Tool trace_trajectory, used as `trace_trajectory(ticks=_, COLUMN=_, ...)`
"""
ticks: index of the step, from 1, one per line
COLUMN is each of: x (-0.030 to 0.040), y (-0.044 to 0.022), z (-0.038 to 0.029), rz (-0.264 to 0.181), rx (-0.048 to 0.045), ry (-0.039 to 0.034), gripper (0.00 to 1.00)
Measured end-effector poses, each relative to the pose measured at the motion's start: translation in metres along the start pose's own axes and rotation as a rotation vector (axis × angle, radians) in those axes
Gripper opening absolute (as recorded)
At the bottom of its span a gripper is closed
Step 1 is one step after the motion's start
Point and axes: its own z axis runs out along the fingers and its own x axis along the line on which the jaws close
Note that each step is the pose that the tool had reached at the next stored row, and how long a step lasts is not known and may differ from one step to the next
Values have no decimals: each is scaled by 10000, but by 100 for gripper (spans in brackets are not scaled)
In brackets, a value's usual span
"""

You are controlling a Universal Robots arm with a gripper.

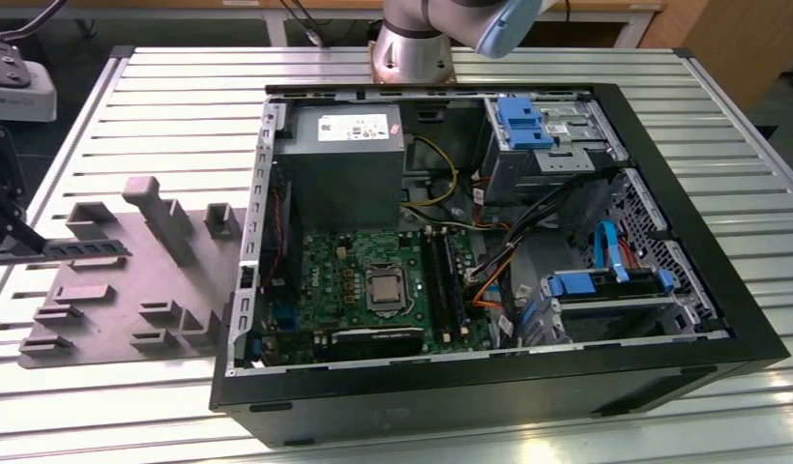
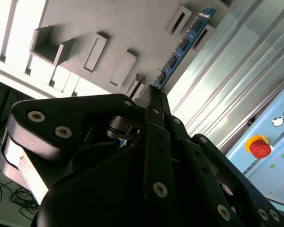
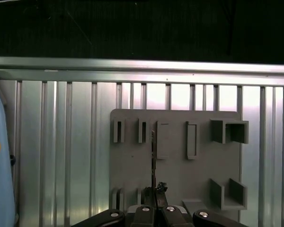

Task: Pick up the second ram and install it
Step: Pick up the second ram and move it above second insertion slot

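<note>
Second ram (image 2: 182, 45): long dark stick with small chips, standing on edge over the grey moulded tray (image 1: 113, 309) at the exterior view's left, beside the tray's raised blocks; whether it touches the tray cannot be told. Gripper (image 2: 154, 92): fingers drawn narrow and clamped on one end of the stick. Green board (image 1: 332, 280): inside the open computer case (image 1: 500, 387), well apart from the stick.
</note>
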Motion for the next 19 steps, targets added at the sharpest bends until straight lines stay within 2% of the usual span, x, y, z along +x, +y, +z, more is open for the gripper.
trace_trajectory(ticks=19, x=-6, y=-1, z=-132, rz=0, rx=21, ry=-24, gripper=11)
